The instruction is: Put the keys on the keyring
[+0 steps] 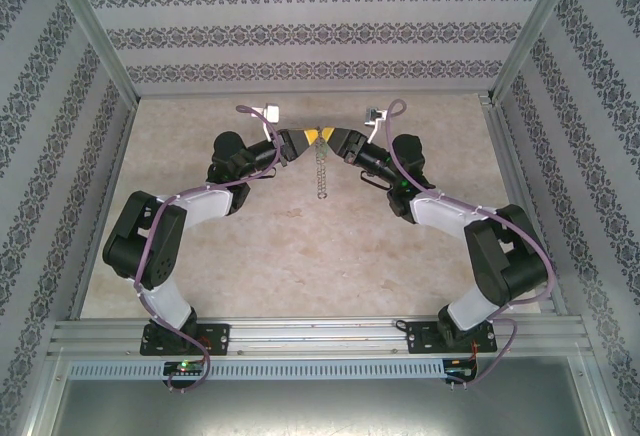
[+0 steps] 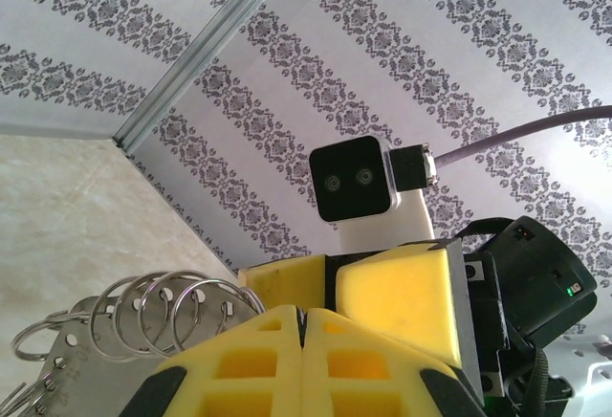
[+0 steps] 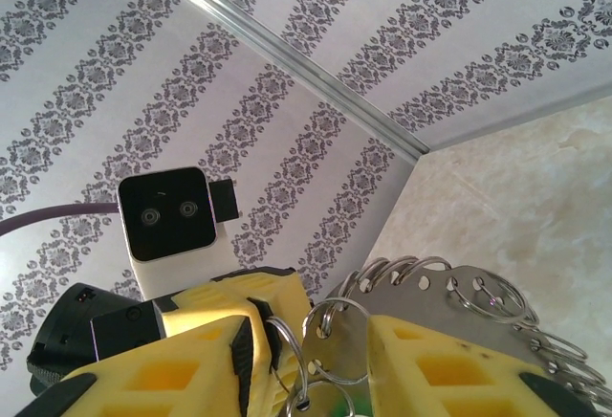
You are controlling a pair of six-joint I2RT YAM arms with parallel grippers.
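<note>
The keyring (image 1: 321,171) is a flat grey metal plate with holes along its rim, fringed with several split rings, and it hangs between my two raised grippers. My left gripper (image 2: 302,314) is shut, a thin dark edge pinched between its yellow pads; the plate (image 2: 84,364) and its rings (image 2: 163,304) stick out to its left. My right gripper (image 3: 320,326) faces it with jaws apart around the plate (image 3: 449,314) and two rings. Deep between them shows a bit of the green key (image 3: 337,409). I cannot tell whether they clamp anything. The two grippers, left (image 1: 300,140) and right (image 1: 340,140), meet tip to tip.
Patterned walls and aluminium posts (image 1: 95,36) enclose the beige table (image 1: 320,256). The frame rail (image 1: 320,336) runs along the near edge by the arm bases. Each wrist camera faces the other: the right one (image 2: 356,178), the left one (image 3: 167,211).
</note>
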